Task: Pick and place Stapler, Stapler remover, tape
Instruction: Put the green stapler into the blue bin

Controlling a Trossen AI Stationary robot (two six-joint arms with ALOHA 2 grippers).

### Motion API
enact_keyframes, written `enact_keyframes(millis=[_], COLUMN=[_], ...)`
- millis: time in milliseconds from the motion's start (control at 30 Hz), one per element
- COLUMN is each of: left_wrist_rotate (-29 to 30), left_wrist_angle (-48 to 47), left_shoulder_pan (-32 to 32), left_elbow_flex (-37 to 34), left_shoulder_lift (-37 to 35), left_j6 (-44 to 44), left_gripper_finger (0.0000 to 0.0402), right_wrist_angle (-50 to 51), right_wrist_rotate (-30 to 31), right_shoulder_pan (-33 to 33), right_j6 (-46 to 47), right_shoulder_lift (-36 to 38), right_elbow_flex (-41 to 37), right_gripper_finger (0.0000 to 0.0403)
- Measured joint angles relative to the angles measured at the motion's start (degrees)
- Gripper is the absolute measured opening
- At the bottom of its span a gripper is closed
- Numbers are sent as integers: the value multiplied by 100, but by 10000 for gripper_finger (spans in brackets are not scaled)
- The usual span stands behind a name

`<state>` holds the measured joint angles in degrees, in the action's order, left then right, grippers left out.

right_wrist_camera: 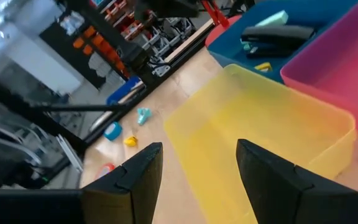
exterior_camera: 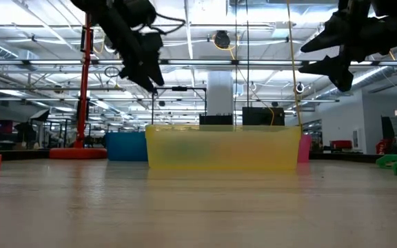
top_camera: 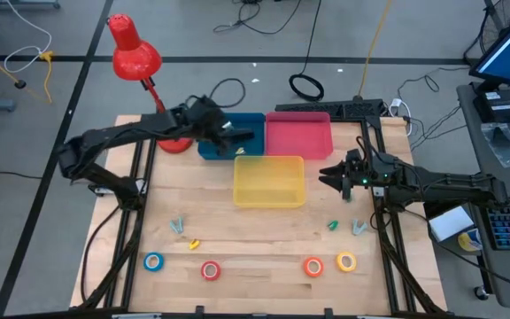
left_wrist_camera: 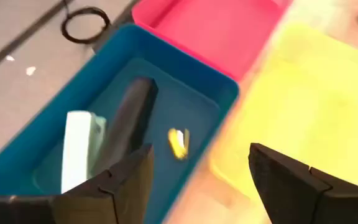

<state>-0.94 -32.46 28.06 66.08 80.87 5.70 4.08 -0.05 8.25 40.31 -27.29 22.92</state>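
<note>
From above, my left gripper (top_camera: 228, 133) hangs over the blue bin (top_camera: 253, 124), fingers apart and holding nothing — I think it just sorts things there. My right gripper (top_camera: 333, 175) waits beside the yellow bin (top_camera: 268, 182), also spread and empty. Four tape rolls sit in a row near the front edge: blue (top_camera: 153, 261), red (top_camera: 210, 270), orange (top_camera: 313, 266), yellow (top_camera: 346, 262). Three bins, counting the pink bin (top_camera: 299, 135).

From table height, both grippers float above the bins.

My left wrist camera shows, right under the fingers, a black stapler (left_wrist_camera: 126, 127), a white stapler (left_wrist_camera: 76, 149) and one small yellow piece (left_wrist_camera: 178, 142) (maybe a staple remover) — all inside the blue bin.

My right wrist camera looks across the empty yellow bin.
</note>
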Motion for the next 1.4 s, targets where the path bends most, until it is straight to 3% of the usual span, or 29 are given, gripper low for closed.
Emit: enact_keyframes(millis=[167,500,700,833,1100,1400], left_wrist_rotate=[-33,-646,-714,-703,-705,-707], left_wrist_angle=[-254,1468,1640,1628,1600,1606], left_shoulder_pan=[-228,-470,-592,-638,-809,-1165], left_elbow_flex=[-172,-2311,-2989,-3241,-3593,-4109], left_shoulder_lift=[-484,-1894,-3040,-3876,-5544,-6965], left_j6=[-113,648,768,823,935,836], left_gripper_finger=[251,231,219,213,209,200], right_wrist_angle=[-25,-2012,-1974,-1131,2065,4924], right_wrist_rotate=[49,197,497,496,627,616], right_shoulder_pan=[0,0,2,2,0,1], right_j6=[420,-356,-960,-1330,-1400,-612], right_shoulder_lift=[0,-21,-339,-766,-1971,-3147], right_elbow_flex=[0,17,510,1198,2872,3936], right_gripper_finger=[196,196,189,180,165,162])
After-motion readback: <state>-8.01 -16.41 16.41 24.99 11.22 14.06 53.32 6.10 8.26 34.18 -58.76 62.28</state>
